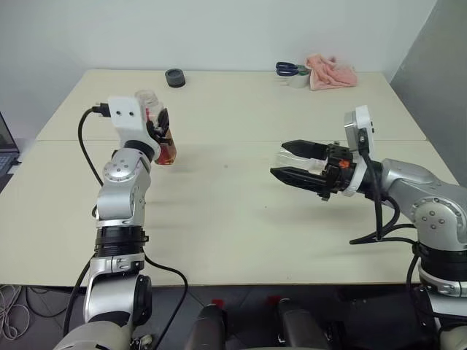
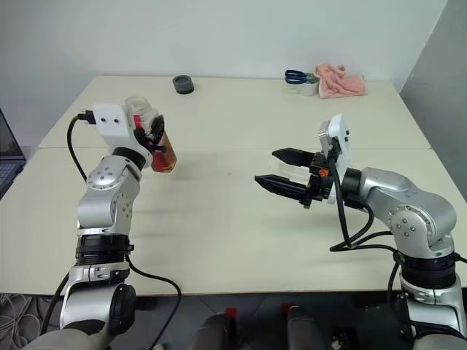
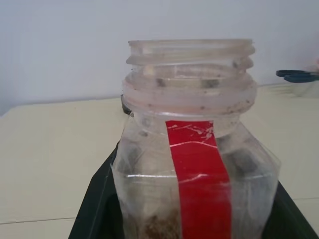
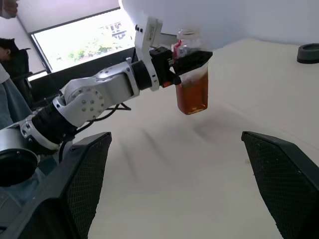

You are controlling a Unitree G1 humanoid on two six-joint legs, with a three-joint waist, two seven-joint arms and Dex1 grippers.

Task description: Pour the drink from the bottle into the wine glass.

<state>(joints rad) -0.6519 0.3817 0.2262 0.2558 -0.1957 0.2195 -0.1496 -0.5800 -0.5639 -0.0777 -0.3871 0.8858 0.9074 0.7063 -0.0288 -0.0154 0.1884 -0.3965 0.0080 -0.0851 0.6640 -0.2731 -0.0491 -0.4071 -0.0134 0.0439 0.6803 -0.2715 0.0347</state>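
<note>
The bottle (image 1: 162,138) is a clear plastic one with a red label strip (image 3: 197,179) and an open, capless neck. My left gripper (image 1: 160,130) is shut on it and holds it upright above the table's left side. The amber drink (image 4: 192,94) fills its lower part. My right gripper (image 1: 279,159) hovers over the table's right side, pointing left toward the bottle, a good gap away. Its fingers stand wide open, and the right wrist view shows nothing between them. The wine glass is partly hidden behind my right gripper.
At the table's far edge (image 1: 241,71) sit a small black round object (image 1: 175,77), blue-handled scissors (image 1: 292,68) on a white dish, and a pink cloth (image 1: 332,73). A laptop (image 1: 6,149) shows at the left edge. A seam (image 1: 233,140) crosses the tabletop.
</note>
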